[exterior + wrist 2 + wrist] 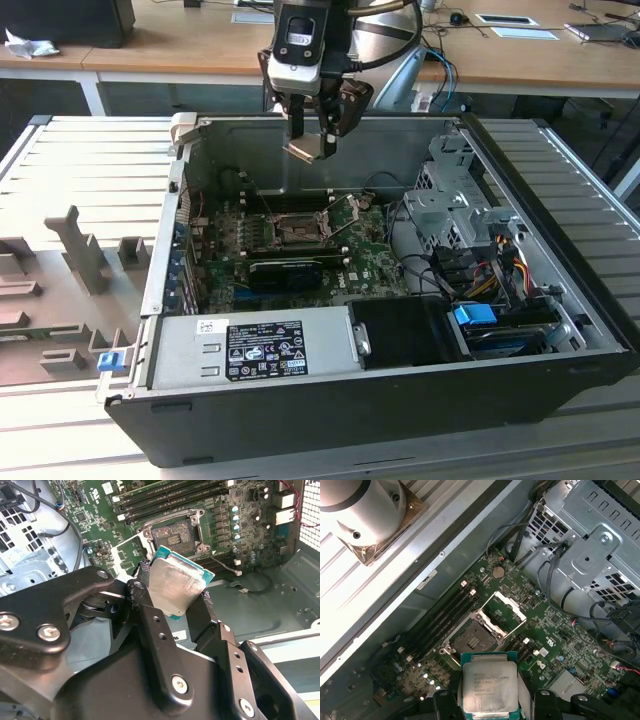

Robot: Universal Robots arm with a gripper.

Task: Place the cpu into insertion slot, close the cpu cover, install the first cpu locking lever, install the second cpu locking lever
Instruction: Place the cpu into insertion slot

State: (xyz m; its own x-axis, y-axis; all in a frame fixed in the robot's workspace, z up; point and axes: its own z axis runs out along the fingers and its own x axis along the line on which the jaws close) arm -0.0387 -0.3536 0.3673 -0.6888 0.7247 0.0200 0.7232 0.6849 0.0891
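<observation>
In the exterior view, the open computer case (400, 410) lies on its side on a ribbed grey counter (90, 160). This turns the motherboard upward, so the arm can reach it from above. The gripper (313, 148) hangs near the case's far wall, held fairly wide around the cpu (303, 150), which is tilted and well above the board. Below it the insertion slot (297, 232) is bare. Its cpu cover (350, 212) is swung up on the exterior view's right, which leaves the way in open. A label (265, 350) on the power supply carries print too small to make out.

In the second wrist view, the gripper (175, 594) pinches the cpu (175, 580) by two opposite edges. The silver top and green rim are left free, probably so the chip can be lowered flat. The insertion slot (172, 537) shows its dark centre, and the cpu cover (127, 555) is flipped back just beside it.

In the first wrist view, the cpu (489, 687) has lines of fine print on its lid, which are not legible. The insertion slot (472, 635) sits between the memory slots (445, 620) and the opened cpu cover (504, 611). I judge that the first step is not yet done.
</observation>
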